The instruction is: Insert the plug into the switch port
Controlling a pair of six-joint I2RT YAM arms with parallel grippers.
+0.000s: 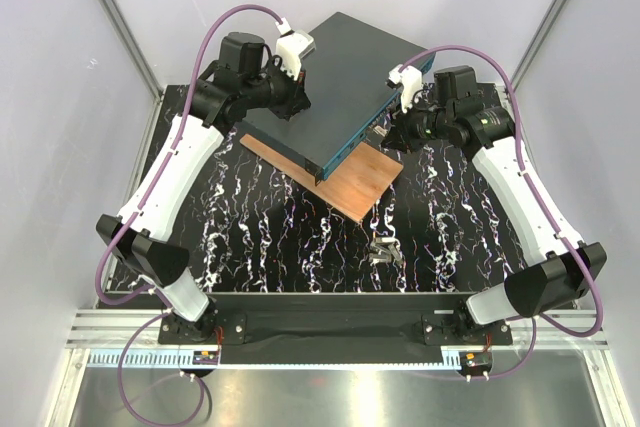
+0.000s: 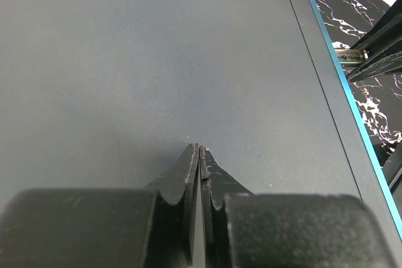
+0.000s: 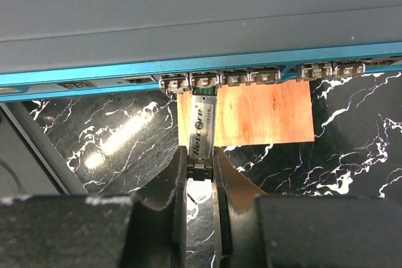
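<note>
The switch (image 1: 325, 82) is a flat dark grey-teal box lying on a brown wooden board. Its teal front face (image 3: 264, 64) carries a row of small ports. My right gripper (image 3: 201, 160) is shut on the rear end of the plug (image 3: 202, 123), a slim silver module. The plug's front tip sits at the mouth of the second port (image 3: 205, 81) from the left. In the top view the right gripper (image 1: 385, 135) is at the switch's right front edge. My left gripper (image 2: 200, 150) is shut and empty, its tips resting on the switch top (image 2: 157, 61) near its left side (image 1: 290, 107).
The wooden board (image 1: 345, 182) sticks out from under the switch toward the front; it also shows in the right wrist view (image 3: 264, 114). Several small metal parts lie on the black marbled mat (image 1: 270, 237) in front of the board.
</note>
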